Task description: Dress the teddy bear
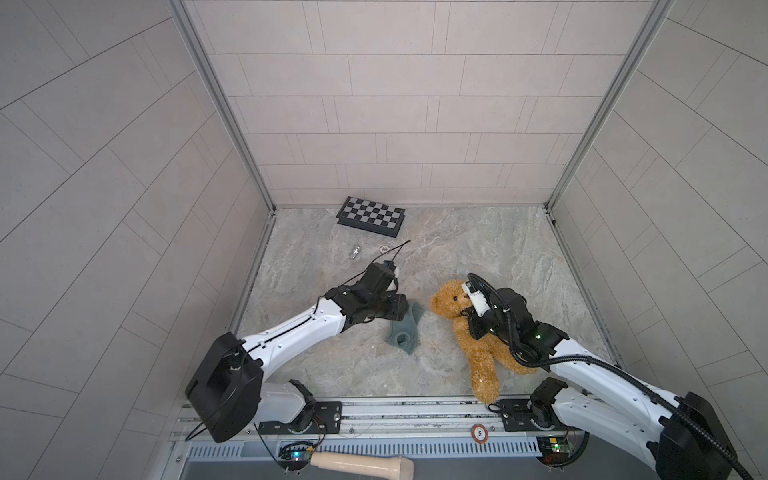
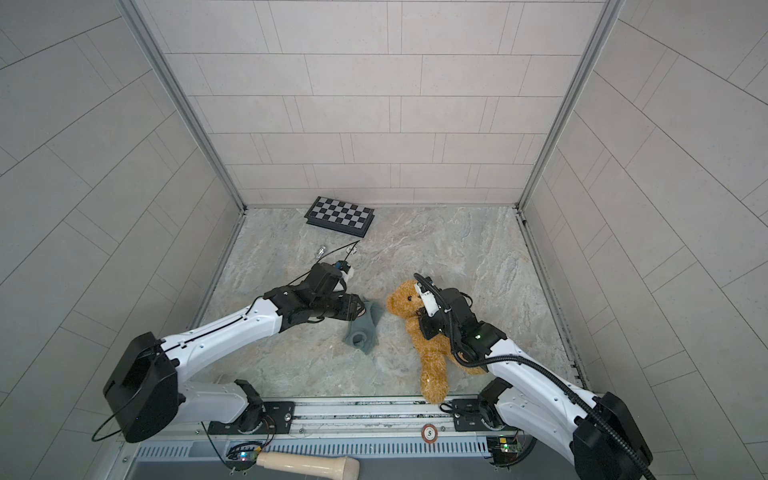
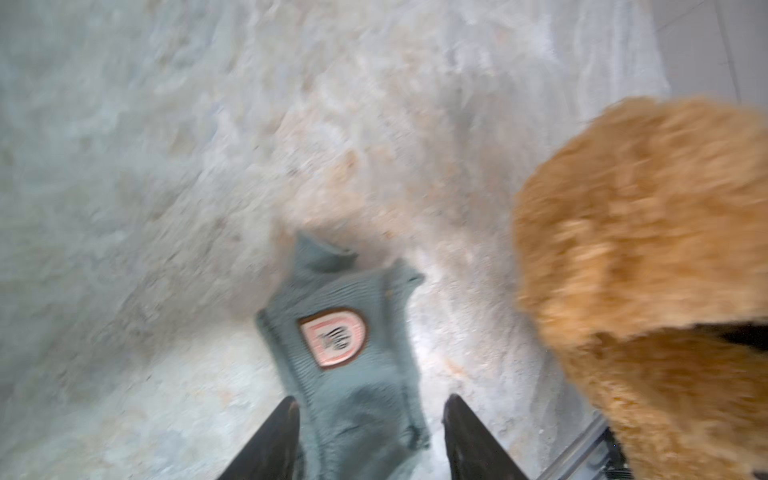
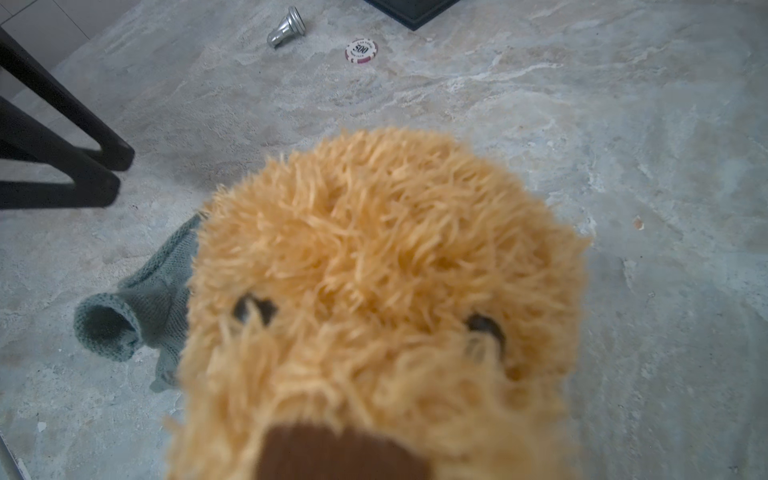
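Teddy bear (image 4: pixel 374 270), lying at the right of the counter (image 1: pixel 457 249), is pinched at its neck by the right end effector (image 1: pixel 471 326); the left end effector (image 3: pixel 371 401) stands wide astride a grey-green sweater (image 1: pixel 405 332).

The left wrist view is smeary: the pink patch (image 3: pixel 332 337) on the grey-green knitted sweater (image 3: pixel 349 374) cannot be read, and the left claw (image 3: pixel 372 401) is cut off at the edge. The right claw (image 1: pixel 473 327) hides its tips in the fur of the golden-brown shaggy teddy bear (image 1: pixel 473 357), so what they pinch cannot be told. In both top views the right arm (image 1: pixel 590 370) covers the bear's tummy, and the little shiny silver thing (image 1: pixel 354 252) is too small to make out.
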Motion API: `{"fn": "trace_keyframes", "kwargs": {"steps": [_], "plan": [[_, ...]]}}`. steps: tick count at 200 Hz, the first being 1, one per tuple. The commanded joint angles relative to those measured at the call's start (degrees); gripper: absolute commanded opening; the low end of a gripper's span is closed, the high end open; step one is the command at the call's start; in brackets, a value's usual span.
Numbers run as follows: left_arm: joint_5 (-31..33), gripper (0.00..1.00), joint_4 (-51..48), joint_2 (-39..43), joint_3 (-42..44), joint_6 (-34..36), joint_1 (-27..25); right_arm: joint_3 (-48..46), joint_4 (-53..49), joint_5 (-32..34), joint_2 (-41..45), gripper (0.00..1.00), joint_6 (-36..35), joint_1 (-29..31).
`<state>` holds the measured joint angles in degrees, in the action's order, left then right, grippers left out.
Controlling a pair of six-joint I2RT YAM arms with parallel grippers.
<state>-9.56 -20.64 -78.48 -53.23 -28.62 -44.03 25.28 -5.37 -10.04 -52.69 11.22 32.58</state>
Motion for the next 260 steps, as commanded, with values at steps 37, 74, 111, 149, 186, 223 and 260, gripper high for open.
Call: {"fn": "trace_keyframes", "kwargs": {"steps": [37, 74, 111, 149, 186, 223, 260], "plan": [[18.3, 0.42, -12.4, -14.9, -12.0, -2.0, -7.8, -3.9, 1.8, 0.5, 5.2, 0.0, 3.2, 0.7], [20.4, 0.33, -15.0, -17.1, -14.7, -1.6, -8.3, -4.0, 2.5, -0.3, 4.8, 0.0, 2.6, 0.9], [17.7, 0.44, -13.6, -19.6, -14.5, -1.6, -8.7, -3.7, 2.5, -0.2, 4.3, 0.0, 1.7, 1.9], [17.6, 0.44, -12.6, -21.6, -14.0, -1.2, -8.8, -3.7, 3.1, 0.0, 4.2, 0.0, 0.9, 2.5], [15.0, 0.07, -9.4, -19.4, -11.1, -1.0, -7.5, -3.6, 5.0, -1.0, 3.2, 0.0, -0.3, 3.1], [10.4, 0.0, -7.3, -12.7, -6.9, 1.7, -5.9, -4.4, 9.6, -2.6, 1.1, 0.0, -4.4, 7.0], [3.7, 0.0, -6.1, -6.4, -3.9, 4.7, -4.6, -3.8, 12.3, 1.0, -3.8, 0.0, -10.5, 12.4]]}}
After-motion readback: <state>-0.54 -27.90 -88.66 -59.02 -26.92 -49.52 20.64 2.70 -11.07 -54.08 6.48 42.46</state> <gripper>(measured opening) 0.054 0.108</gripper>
